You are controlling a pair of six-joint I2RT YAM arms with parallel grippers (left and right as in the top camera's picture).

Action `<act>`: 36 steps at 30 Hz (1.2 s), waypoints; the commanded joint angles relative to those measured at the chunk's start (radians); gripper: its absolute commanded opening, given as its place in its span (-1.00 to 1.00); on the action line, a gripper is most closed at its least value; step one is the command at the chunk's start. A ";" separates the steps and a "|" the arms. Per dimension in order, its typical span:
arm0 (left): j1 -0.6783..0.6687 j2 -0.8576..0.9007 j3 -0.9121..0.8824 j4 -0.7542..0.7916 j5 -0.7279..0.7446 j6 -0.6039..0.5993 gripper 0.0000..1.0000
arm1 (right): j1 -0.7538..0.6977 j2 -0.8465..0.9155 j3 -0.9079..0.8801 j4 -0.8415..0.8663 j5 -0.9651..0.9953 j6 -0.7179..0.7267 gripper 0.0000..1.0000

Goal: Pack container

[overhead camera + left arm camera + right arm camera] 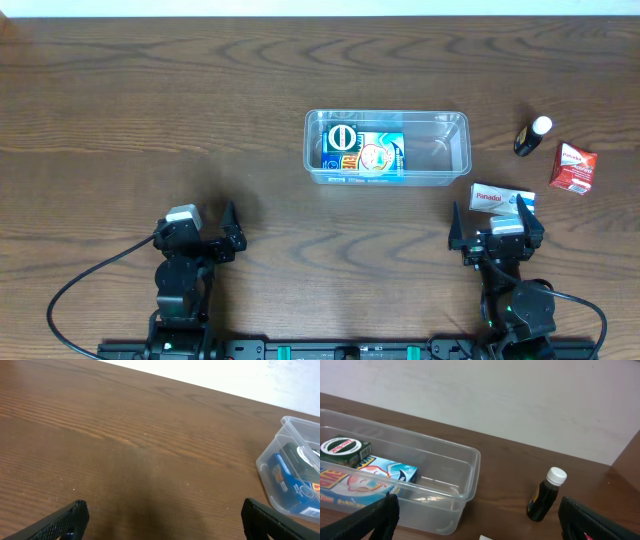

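Note:
The clear plastic container (440, 150) stands at the table's middle right, and also shows in the right wrist view (465, 467) and the left wrist view (280, 445). Inside its left half lie a blue and white box (378, 155) and a dark green box (340, 140). Outside it are a white and red box (497, 197), a red box (573, 167) and a small dark bottle with a white cap (532, 135), also in the right wrist view (546, 494). My left gripper (200, 235) is open and empty at the front left. My right gripper (495, 228) is open and empty, just in front of the white and red box.
The white wall edge runs along the table's far side. The red box and the bottle lie near the right edge. Black cables run from both arm bases at the front edge.

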 commanded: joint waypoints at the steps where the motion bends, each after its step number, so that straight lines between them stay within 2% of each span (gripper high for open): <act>1: -0.004 0.003 -0.003 -0.012 -0.014 0.024 0.96 | -0.003 -0.001 -0.003 -0.002 0.009 -0.006 0.99; 10: -0.004 0.003 -0.003 -0.116 -0.014 0.024 0.96 | -0.003 -0.001 -0.003 -0.002 0.009 -0.006 0.99; 19: -0.004 0.005 -0.003 -0.113 -0.014 0.023 0.96 | -0.003 -0.001 -0.003 -0.002 0.002 -0.006 0.99; 24: -0.004 0.005 -0.003 -0.113 -0.014 0.024 0.96 | -0.003 -0.001 -0.003 0.123 -0.086 0.001 0.98; 26: -0.004 0.005 -0.003 -0.113 -0.014 0.023 0.96 | -0.004 0.000 0.014 0.168 -0.061 0.002 0.99; 30: -0.004 0.005 -0.003 -0.113 -0.014 0.024 0.96 | -0.004 0.039 0.166 0.081 0.009 0.106 0.99; 32: -0.004 0.005 -0.003 -0.113 -0.014 0.023 0.96 | -0.005 0.106 0.288 -0.018 0.027 0.151 0.98; 36: -0.004 0.005 -0.003 -0.113 -0.014 0.024 0.96 | -0.018 0.304 0.556 -0.199 0.078 0.150 0.98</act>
